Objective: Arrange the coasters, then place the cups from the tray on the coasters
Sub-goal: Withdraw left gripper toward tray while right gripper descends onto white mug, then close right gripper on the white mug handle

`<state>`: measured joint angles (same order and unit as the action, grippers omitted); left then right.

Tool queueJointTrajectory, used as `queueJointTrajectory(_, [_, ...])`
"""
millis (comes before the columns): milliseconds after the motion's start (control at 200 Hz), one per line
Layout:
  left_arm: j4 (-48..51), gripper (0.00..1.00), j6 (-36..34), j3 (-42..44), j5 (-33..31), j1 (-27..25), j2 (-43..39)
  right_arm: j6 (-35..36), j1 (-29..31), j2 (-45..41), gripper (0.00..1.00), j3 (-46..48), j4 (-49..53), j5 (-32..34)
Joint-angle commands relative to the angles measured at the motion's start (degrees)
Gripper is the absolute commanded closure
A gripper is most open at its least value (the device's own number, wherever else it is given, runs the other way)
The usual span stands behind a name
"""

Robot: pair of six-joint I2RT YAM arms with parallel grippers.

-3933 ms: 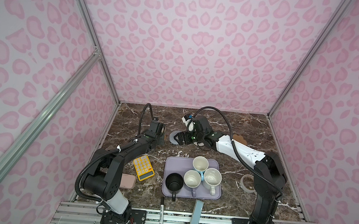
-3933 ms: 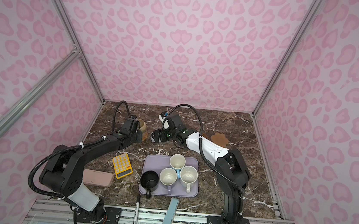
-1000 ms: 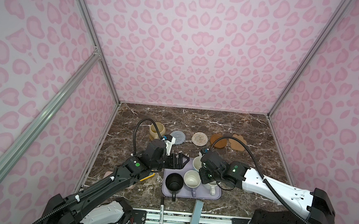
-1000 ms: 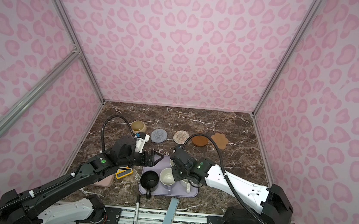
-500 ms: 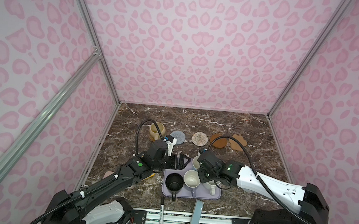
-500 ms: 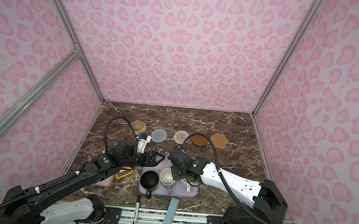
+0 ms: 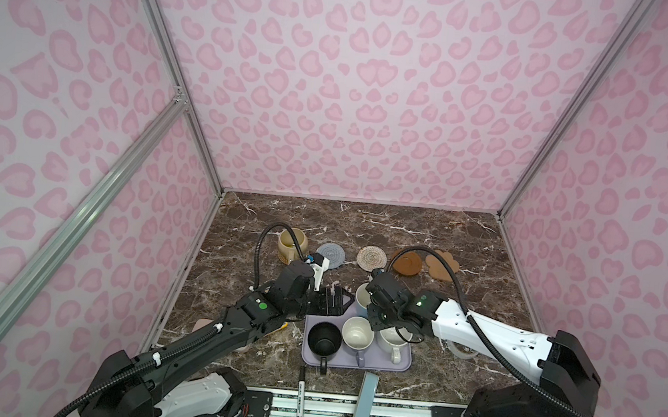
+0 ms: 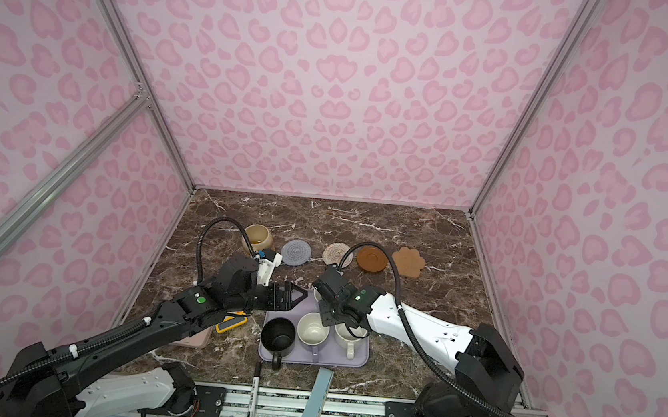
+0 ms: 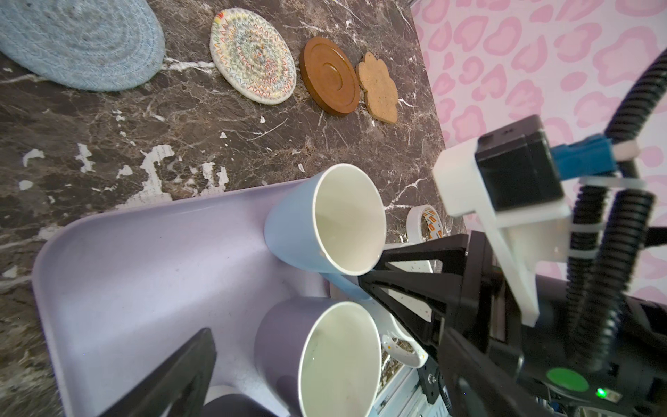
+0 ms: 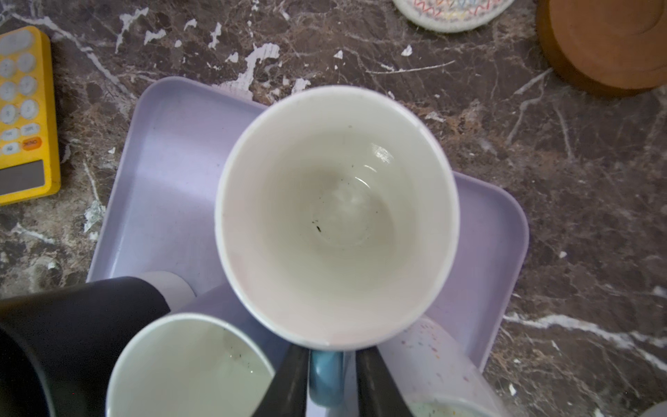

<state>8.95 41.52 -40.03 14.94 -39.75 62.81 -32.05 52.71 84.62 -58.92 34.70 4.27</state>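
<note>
The beige-yellow cup (image 7: 292, 245) stands at the left end of the far row. To its right lie the grey-blue coaster (image 7: 331, 254), cream coaster (image 7: 372, 258), brown disc (image 7: 407, 262) and paw coaster (image 7: 441, 265). The lavender tray (image 7: 403, 364) holds the black cup (image 7: 324, 339), lavender cup (image 7: 357, 335) and white speckled cup (image 7: 390, 340). My right gripper (image 10: 330, 352) holds the light blue cup off the tray by its handle. My left gripper (image 7: 332, 299) hovers open over the tray's far left corner, holding nothing.
A yellow calculator (image 10: 25, 115) and a pink flat case (image 8: 194, 338) lie left of the tray. A tape roll (image 9: 426, 224) lies to its right. A marker (image 7: 301, 386) and a grey-blue block (image 7: 365, 404) sit at the front edge. Pink walls close three sides.
Both grippers have come from the coaster row forward to the tray. Over the last second the right gripper lifts the light blue cup by its handle and the left barely moves.
</note>
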Motion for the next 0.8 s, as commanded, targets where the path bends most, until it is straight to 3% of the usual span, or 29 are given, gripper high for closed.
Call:
queueJointTrajectory(0, [-2.70,0.02,0.21,0.35,-0.74,0.02,0.34,1.11,-0.24,1.21,0.71,-0.83,-0.60,1.45])
queueJointTrajectory(565, [-1.57,0.02,-0.14,0.15,-3.71,-0.13,-0.52,3.15,-2.06,9.46,0.68,-3.78,-2.26,0.28])
queueJointTrajectory(795, [-0.91,0.02,-0.03,0.78,-4.84,-0.13,-1.80,3.33,-2.26,10.41,0.75,-3.62,-3.35,0.05])
